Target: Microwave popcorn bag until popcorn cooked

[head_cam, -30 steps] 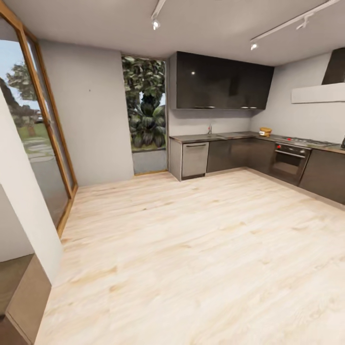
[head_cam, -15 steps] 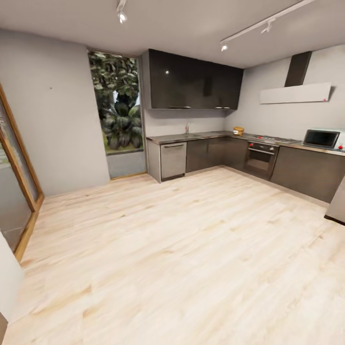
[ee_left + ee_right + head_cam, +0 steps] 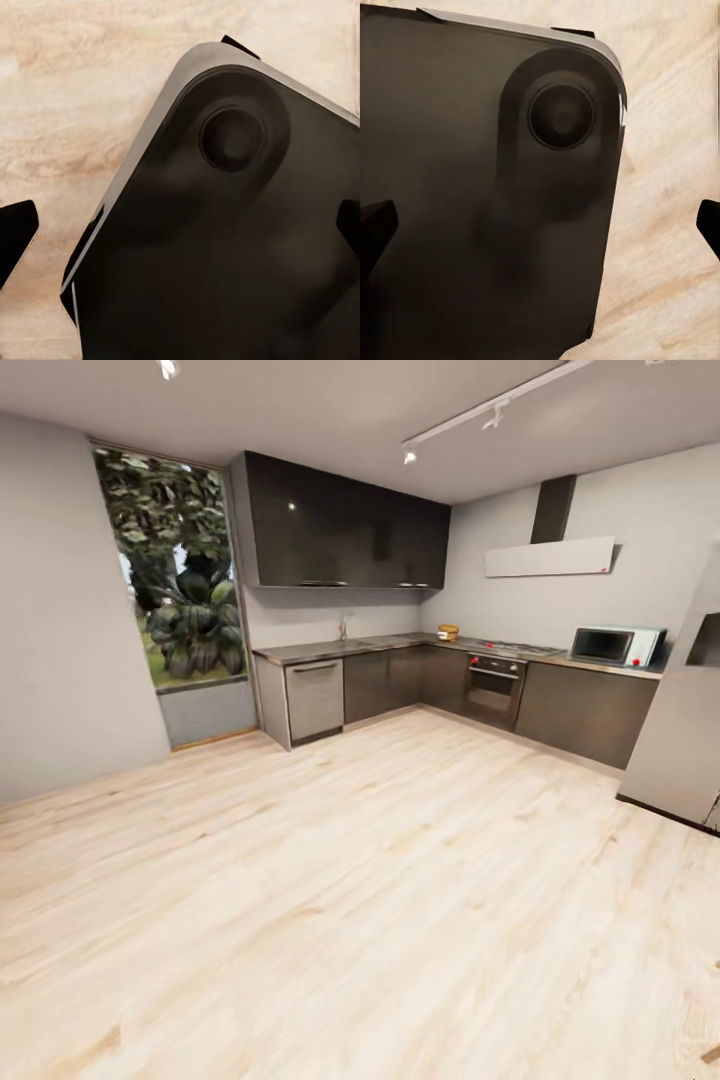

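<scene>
1. Head view: I am far across the pale wood plank floor (image 3: 380, 880) from the kitchen. The small squat tan-brown popcorn bag (image 3: 448, 631) sits on the reflective grey L-shaped countertop (image 3: 330, 649), near the corner and just beside the hob. The small pale microwave with a dark glass door (image 3: 615, 645) stands on the counter run to the right, well apart from the bag. A tall grey fridge juts out at the right edge; I judge it the main hazard, since cutting the corner toward the microwave could clip the base on it. The bag is too small from here to read how it stands.

2. Left wrist view: I see the robot's dark rounded base plate (image 3: 225, 225) over the floor. The left gripper's finger tips (image 3: 15, 232) sit at opposite edges, spread wide with nothing between them.

3. Right wrist view: the right gripper's finger tips (image 3: 375, 225) are likewise wide apart, holding nothing. Both arms hang low, so I risk approaching the counter with them unraised.
</scene>
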`<state>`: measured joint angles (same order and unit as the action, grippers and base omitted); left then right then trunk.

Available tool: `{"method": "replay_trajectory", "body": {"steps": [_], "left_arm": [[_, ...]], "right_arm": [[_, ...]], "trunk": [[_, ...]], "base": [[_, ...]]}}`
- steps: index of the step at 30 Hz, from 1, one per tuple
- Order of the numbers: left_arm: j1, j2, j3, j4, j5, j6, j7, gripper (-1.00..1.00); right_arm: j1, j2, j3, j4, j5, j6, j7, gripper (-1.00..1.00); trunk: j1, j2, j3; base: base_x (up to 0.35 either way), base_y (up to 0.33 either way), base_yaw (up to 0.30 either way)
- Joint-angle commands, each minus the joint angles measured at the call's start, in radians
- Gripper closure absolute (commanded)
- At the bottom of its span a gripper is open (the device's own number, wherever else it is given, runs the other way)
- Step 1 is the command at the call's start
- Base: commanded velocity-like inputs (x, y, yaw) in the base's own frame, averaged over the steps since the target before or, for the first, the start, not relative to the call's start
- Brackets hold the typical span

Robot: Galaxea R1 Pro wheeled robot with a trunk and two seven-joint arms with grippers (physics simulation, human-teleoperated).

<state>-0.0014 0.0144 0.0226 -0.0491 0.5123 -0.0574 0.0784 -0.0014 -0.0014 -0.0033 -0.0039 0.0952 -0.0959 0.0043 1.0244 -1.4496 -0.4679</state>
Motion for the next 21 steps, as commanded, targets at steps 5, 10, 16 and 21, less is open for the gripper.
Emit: {"method": "replay_trajectory", "body": {"steps": [5,10,16,21], "left_arm": [[0.000,-0.001,0.002,0.000,0.000,-0.001,0.003,-1.00],[0.000,-0.002,0.002,0.000,0.000,-0.001,0.004,-1.00],[0.000,-0.002,0.002,0.000,0.001,-0.001,0.006,-1.00],[0.000,-0.002,0.002,0.000,0.001,-0.001,0.006,-1.00]], "right_arm": [[0.000,0.002,0.004,0.000,0.013,-0.001,0.000,-1.00],[0.000,0.000,0.008,0.000,0.017,0.000,-0.005,-1.00],[0.000,-0.001,0.011,0.001,0.020,-0.002,-0.005,-1.00],[0.000,-0.001,0.011,0.001,0.020,-0.003,-0.006,-1.00]], "trunk": [[0.001,0.000,-0.001],[0.001,0.000,-0.001],[0.001,0.000,-0.001],[0.001,0.000,-0.001]], "base": [[0.318,0.000,-0.229],[0.318,0.000,-0.037],[0.318,0.000,-0.002],[0.318,0.000,0.000]]}}
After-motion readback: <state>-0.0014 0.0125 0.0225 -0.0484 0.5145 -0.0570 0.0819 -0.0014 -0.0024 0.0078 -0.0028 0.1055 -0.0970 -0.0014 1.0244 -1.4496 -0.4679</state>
